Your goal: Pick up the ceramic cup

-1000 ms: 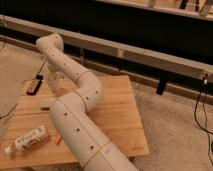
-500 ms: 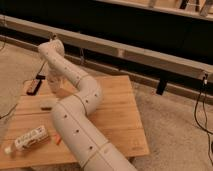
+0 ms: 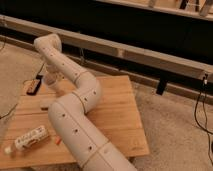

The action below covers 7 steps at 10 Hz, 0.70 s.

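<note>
My white arm runs from the bottom centre up to an elbow (image 3: 48, 46) and bends down to the far left part of the wooden table (image 3: 117, 117). The gripper (image 3: 52, 83) hangs there well above the tabletop, pointing down. The ceramic cup is visible just below the wrist and gripper.
A long white labelled bottle (image 3: 31, 138) lies near the table's front left corner, with a small orange bit (image 3: 58, 141) beside it. A dark flat object (image 3: 34, 86) rests at the far left edge. A long low rail (image 3: 130, 52) runs behind the table. Cables (image 3: 202, 107) hang at the right.
The arm's elbow has shifted only slightly, and the gripper has risen slightly over the table's far left part.
</note>
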Each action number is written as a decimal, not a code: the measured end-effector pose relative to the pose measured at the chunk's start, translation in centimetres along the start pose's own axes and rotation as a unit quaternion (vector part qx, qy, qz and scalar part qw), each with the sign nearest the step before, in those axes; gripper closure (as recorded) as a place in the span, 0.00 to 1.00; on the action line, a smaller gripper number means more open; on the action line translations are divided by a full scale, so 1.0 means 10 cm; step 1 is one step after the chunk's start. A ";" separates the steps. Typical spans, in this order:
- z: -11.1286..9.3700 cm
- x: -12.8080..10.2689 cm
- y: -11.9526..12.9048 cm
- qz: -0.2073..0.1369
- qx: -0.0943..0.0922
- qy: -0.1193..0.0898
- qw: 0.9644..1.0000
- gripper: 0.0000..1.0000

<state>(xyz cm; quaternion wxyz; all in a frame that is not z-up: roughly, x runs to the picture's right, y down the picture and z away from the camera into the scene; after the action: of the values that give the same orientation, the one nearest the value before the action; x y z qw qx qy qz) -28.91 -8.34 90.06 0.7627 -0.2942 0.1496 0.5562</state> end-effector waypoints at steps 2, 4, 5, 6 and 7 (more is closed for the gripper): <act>-0.31 -0.01 -0.25 0.002 -0.005 -0.010 1.000 1.00; -0.55 0.01 -0.53 0.012 -0.012 -0.016 1.000 1.00; -0.71 0.04 -0.68 0.017 -0.018 -0.019 1.000 1.00; -0.80 0.07 -0.79 0.020 -0.021 -0.018 0.999 1.00; -0.78 0.07 -0.77 0.019 -0.021 -0.017 0.999 1.00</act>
<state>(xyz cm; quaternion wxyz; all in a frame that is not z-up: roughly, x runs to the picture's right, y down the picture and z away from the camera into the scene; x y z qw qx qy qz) -20.68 -14.22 85.72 0.7484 -0.2975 0.1302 0.5783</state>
